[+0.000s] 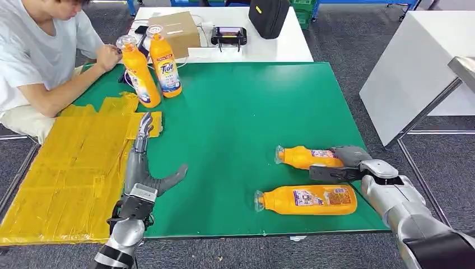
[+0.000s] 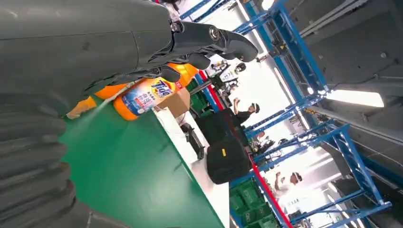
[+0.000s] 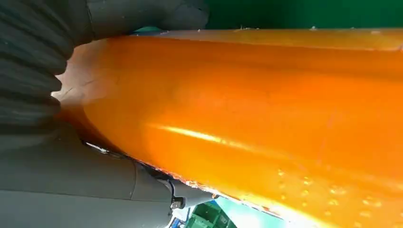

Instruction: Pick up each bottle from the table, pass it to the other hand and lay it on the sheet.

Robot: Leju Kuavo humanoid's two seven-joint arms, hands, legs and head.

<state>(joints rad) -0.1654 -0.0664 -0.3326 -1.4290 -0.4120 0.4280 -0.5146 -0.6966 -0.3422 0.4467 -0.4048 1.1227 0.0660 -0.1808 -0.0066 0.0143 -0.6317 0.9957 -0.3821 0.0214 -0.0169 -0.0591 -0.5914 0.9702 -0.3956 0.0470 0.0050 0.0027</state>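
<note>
Two orange bottles lie on their sides on the green mat at the right. My right hand (image 1: pixel 348 163) wraps the base end of the farther bottle (image 1: pixel 305 157), which still rests on the mat; up close its orange body (image 3: pixel 266 118) sits inside my right hand (image 3: pixel 57 152). The nearer bottle (image 1: pixel 308 200) lies free. My left hand (image 1: pixel 141 162) is open with fingers stretched, by the edge of the yellow sheet (image 1: pixel 67 168). Two more bottles stand upright at the back left (image 1: pixel 141 73) (image 1: pixel 166 64). The left wrist view shows my left hand (image 2: pixel 95 57) and a Tide bottle (image 2: pixel 147 92) beyond it.
A person (image 1: pixel 39 56) sits at the back left, one hand by the cap of the left upright bottle. A white table behind holds a cardboard box (image 1: pixel 176 31), a black bag (image 1: pixel 269 17) and a handheld device (image 1: pixel 228 36). Another white table (image 1: pixel 414 67) stands at the right.
</note>
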